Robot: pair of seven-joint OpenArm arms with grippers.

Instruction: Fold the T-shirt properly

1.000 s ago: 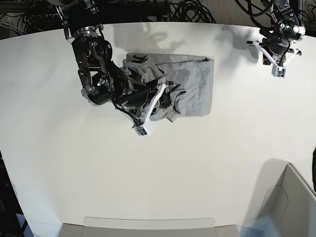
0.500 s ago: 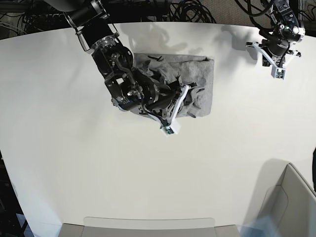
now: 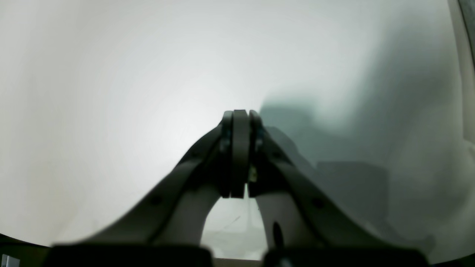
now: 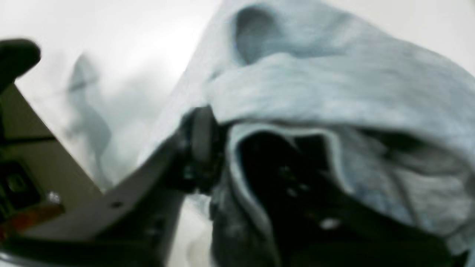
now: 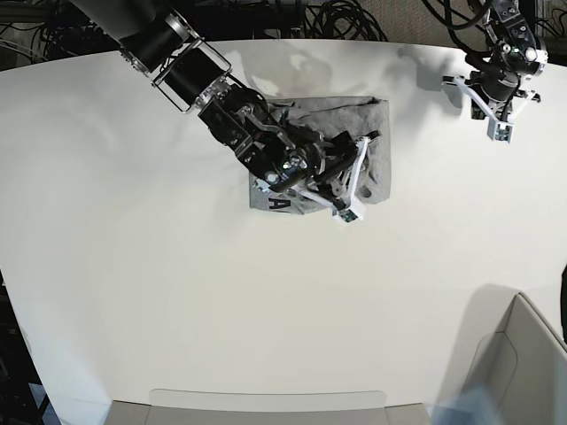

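right hand half-buried in T-shirt

Your base view looks straight down from high above the white table, taking in both arms. Your left wrist view sits low, facing bare tabletop. Your right wrist view presses close against the T-shirt, which the base view shares.

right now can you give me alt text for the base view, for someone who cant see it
Overhead view of a white table: the right gripper reaches across a bunched grey T-shirt, opening at a fold of it, black lettering showing at one edge. The left gripper hovers apart near the far corner.
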